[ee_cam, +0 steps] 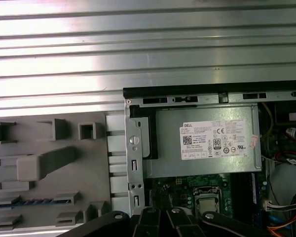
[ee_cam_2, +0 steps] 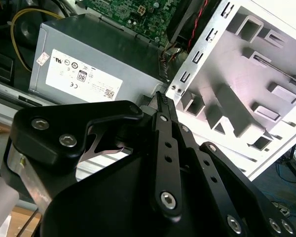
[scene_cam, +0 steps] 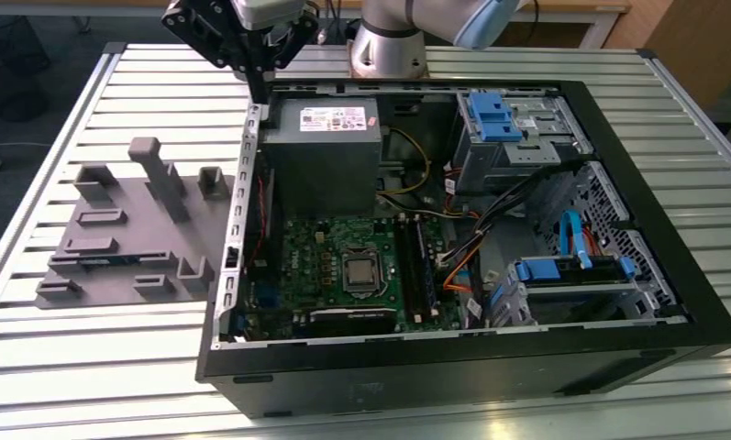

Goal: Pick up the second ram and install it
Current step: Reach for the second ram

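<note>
Slatted desk (scene_cam: 120,367) carries the open computer case (scene_cam: 463,367), with the gray holder tray (scene_cam: 120,234) just beside it on the exterior view's left. The second ram (ee_cam: 24,201) sits in a tray slot. My gripper (scene_cam: 259,89) hangs clenched, empty, over the case edge by the power supply (scene_cam: 322,137).

Looking like a robotics lab: working over a slatted aluminium bench (scene_cam: 83,367) carrying an opened black metal computer tower (scene_cam: 463,371) and a grey plastic parts fixture (scene_cam: 120,266), before a bolted silver robot arm base (scene_cam: 387,50).
</note>
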{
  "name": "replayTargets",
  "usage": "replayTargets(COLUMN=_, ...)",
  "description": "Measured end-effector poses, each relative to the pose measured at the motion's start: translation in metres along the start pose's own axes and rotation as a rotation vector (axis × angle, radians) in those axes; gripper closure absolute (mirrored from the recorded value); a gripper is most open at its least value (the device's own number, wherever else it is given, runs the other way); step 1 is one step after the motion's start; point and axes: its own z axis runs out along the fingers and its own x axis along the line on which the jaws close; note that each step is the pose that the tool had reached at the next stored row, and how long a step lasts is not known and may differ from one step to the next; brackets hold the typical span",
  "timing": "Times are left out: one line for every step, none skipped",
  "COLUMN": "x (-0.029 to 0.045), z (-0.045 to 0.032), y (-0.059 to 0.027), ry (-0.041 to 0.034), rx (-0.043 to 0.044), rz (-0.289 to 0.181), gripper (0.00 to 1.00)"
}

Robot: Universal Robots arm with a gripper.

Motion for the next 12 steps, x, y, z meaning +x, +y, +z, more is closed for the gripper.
replayTargets(x=0.0004, z=0.0, y=0.0, ry=0.0, rx=-0.0001, rz=0.0, gripper=0.87)
replayTargets(x=0.0008, z=0.0, y=-0.0001, ry=0.0, rx=0.0, rz=0.0, gripper=0.87)
replayTargets(x=0.0013, z=0.0001, y=-0.0001, ry=0.0, rx=-0.0001, rz=0.0, gripper=0.87)
replayTargets(x=0.0017, z=0.0001, y=-0.0001, ry=-0.0001, rx=-0.0001, rz=0.0, gripper=0.87)
replayTargets(x=0.0021, z=0.0001, y=-0.0002, ry=0.0, rx=-0.0001, rz=0.0, gripper=0.87)
replayTargets(x=0.0026, z=0.0001, y=-0.0002, ry=0.0, rx=0.0, rz=0.0, gripper=0.87)
replayTargets(x=0.003, z=0.0001, y=-0.0002, ry=0.0, rx=-0.0001, rz=0.0, gripper=0.87)
replayTargets(x=0.0035, z=0.0001, y=-0.0003, ry=0.0, rx=0.0, rz=0.0, gripper=0.87)
replayTargets(x=0.0039, z=0.0001, y=-0.0003, ry=0.0, rx=0.0, rz=0.0, gripper=0.87)
replayTargets(x=0.0043, z=0.0001, y=-0.0003, ry=0.0, rx=0.0, rz=0.0, gripper=0.87)
replayTargets(x=0.0048, z=0.0002, y=-0.0004, ry=-0.0001, rx=-0.0001, rz=0.0, gripper=0.87)
replayTargets(x=0.0053, z=0.0001, y=-0.0004, ry=0.0, rx=-0.0001, rz=0.0, gripper=0.87)
